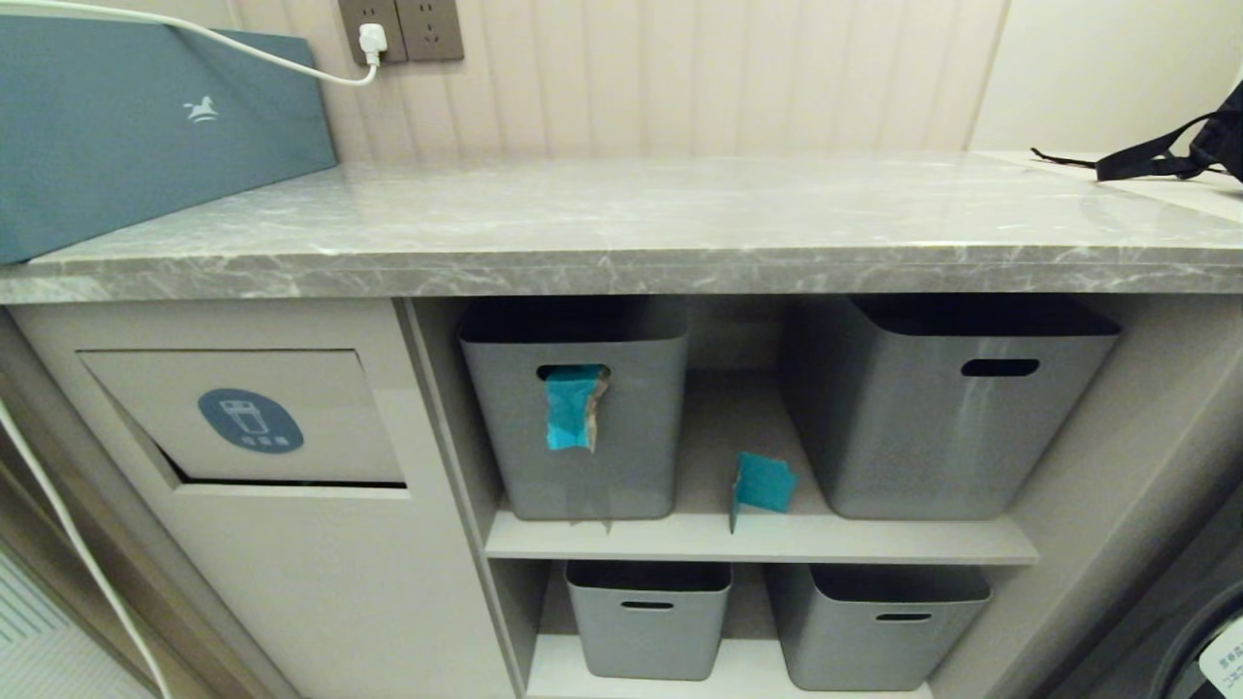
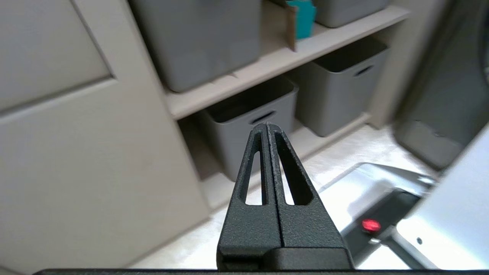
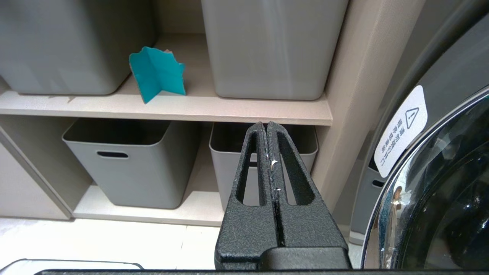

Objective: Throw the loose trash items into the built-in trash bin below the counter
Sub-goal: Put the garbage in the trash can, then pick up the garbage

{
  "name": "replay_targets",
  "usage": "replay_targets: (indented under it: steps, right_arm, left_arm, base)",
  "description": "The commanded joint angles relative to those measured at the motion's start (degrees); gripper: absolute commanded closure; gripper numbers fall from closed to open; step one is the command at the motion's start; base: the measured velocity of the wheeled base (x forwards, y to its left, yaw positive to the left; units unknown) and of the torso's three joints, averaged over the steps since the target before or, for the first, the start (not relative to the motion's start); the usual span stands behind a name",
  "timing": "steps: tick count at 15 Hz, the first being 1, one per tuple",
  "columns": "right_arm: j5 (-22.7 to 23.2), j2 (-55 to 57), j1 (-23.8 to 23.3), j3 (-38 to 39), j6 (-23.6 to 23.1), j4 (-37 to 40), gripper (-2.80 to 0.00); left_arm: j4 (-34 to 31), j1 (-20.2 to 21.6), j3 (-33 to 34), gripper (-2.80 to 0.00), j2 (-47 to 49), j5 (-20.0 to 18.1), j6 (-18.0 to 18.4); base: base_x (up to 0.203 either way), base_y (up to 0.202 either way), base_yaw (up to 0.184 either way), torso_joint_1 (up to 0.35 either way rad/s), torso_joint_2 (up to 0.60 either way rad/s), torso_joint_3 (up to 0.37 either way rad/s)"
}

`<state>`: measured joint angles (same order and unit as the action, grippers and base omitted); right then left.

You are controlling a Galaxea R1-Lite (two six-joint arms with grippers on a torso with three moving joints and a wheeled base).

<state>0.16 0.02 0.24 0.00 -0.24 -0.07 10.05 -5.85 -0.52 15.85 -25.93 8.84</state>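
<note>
Two teal wrappers remain unbinned at frame centre: one (image 1: pixel 575 408) hangs from a grey box's (image 1: pixel 573 427) handle slot, one (image 1: pixel 762 482) stands on the shelf (image 1: pixel 757 539). Bin flap (image 1: pixel 243 417), centre left, waits; left gripper (image 2: pixel 266 126) and right gripper (image 3: pixel 266 125) are clamped empty.

— Counter (image 1: pixel 621 218)?
— Grey marble pattern, white veining.
— Bin flap (image 1: pixel 243 413)?
— Beige, with a blue oval sticker (image 1: pixel 251 420) carrying a white bin icon.
— Loose scraps?
— Teal scrap (image 1: pixel 573 408) with a brown torn edge hangs at a grey storage box (image 1: pixel 573 417); a second teal piece (image 1: pixel 762 482) stands on the beige shelf (image 1: pixel 757 544).
— Anything else?
— Blue-grey box (image 1: pixel 146 126) with a white horse logo; white cable (image 1: pixel 243 49); both grippers (image 2: pixel 266 126) (image 3: pixel 266 124) black.
</note>
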Motion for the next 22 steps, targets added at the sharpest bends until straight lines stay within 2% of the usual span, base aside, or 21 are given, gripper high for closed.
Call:
replay_targets:
  steps: [1, 2, 4, 5, 6, 7, 8, 11, 12, 14, 16, 18, 19, 20, 22]
  right_arm:
    - [0.0, -0.1, 0.1, 0.0, 0.0, 0.0, 0.0]
    - [0.0, -0.1, 0.0, 0.0, 0.0, 0.0, 0.0]
    - [0.0, -0.1, 0.0, 0.0, 0.0, 0.0, 0.0]
    - [0.0, -0.1, 0.0, 0.0, 0.0, 0.0, 0.0]
    - [0.1, -0.1, 0.0, 0.0, 0.0, 0.0, 0.0]
    - [0.0, -0.1, 0.0, 0.0, 0.0, 0.0, 0.0]
    - [0.0, -0.1, 0.0, 0.0, 0.0, 0.0, 0.0]
    - [0.0, -0.1, 0.0, 0.0, 0.0, 0.0, 0.0]
    - [0.0, -0.1, 0.0, 0.0, 0.0, 0.0, 0.0]
    - [0.0, -0.1, 0.0, 0.0, 0.1, 0.0, 0.0]
    - [0.1, -0.1, 0.0, 0.0, 0.0, 0.0, 0.0]
    - [0.0, -0.1, 0.0, 0.0, 0.1, 0.0, 0.0]
    - [0.0, -0.1, 0.0, 0.0, 0.1, 0.0, 0.0]
    - [0.0, -0.1, 0.0, 0.0, 0.1, 0.0, 0.0]
    - [0.0, -0.1, 0.0, 0.0, 0.1, 0.0, 0.0]
  left_arm:
    - [0.7, 0.1, 0.3, 0.0, 0.2, 2.9, 1.3]
    - [1.8, 0.1, 0.4, 0.0, 0.2, 6.9, 1.3]
    - [12.6, 0.1, -0.7, 0.0, 0.3, 14.7, 1.3]
    - [14.5, 0.1, -2.2, 0.0, 0.3, 17.8, 1.4]
    - [11.9, 0.1, -3.5, 0.0, 0.3, 21.3, 1.5]
    - [5.2, 0.1, -4.4, 0.0, 0.3, 26.9, 1.0]
    - [1.5, 0.1, -4.9, 0.0, 0.3, 31.0, -1.0]
    - [1.6, 0.1, -2.8, 0.0, 0.4, 31.8, -2.1]
    - [2.5, 1.7, -2.3, 0.0, 0.4, 31.0, -2.5]
    - [2.7, 8.4, -0.8, 0.0, -1.3, 24.9, -2.9]
    - [-3.1, 8.1, -1.0, 0.0, -8.7, 21.1, -3.9]
    - [-11.7, 6.8, -2.6, 0.0, -15.5, 19.3, -6.3]
    - [-13.7, 6.1, -2.9, 0.0, -16.2, 19.7, -7.7]
    - [-14.5, 5.8, -3.0, 0.0, -16.0, 22.6, -9.1]
    - [-15.7, 5.8, -3.2, 0.0, -15.9, 24.9, -13.1]
  base:
    - [0.0, 0.0, 0.0, 0.0, 0.0, 0.0]
    - [0.0, 0.0, 0.0, 0.0, 0.0, 0.0]
    - [0.0, 0.0, 0.0, 0.0, 0.0, 0.0]
    - [0.0, 0.0, 0.0, 0.0, 0.0, 0.0]
    - [0.0, 0.0, 0.0, 0.0, 0.0, 0.0]
    - [0.0, 0.0, 0.0, 0.0, 0.0, 0.0]
    - [0.0, 0.0, 0.0, 0.0, 0.0, 0.0]
    - [0.0, 0.0, 0.0, 0.0, 0.0, 0.0]
    - [0.0, 0.0, 0.0, 0.0, 0.0, 0.0]
    - [0.0, 0.0, 0.0, 0.0, 0.0, 0.0]
    - [0.0, 0.0, 0.0, 0.0, 0.0, 0.0]
    - [0.0, 0.0, 0.0, 0.0, 0.0, 0.0]
    - [0.0, 0.0, 0.0, 0.0, 0.0, 0.0]
    - [0.0, 0.0, 0.0, 0.0, 0.0, 0.0]
    - [0.0, 0.0, 0.0, 0.0, 0.0, 0.0]
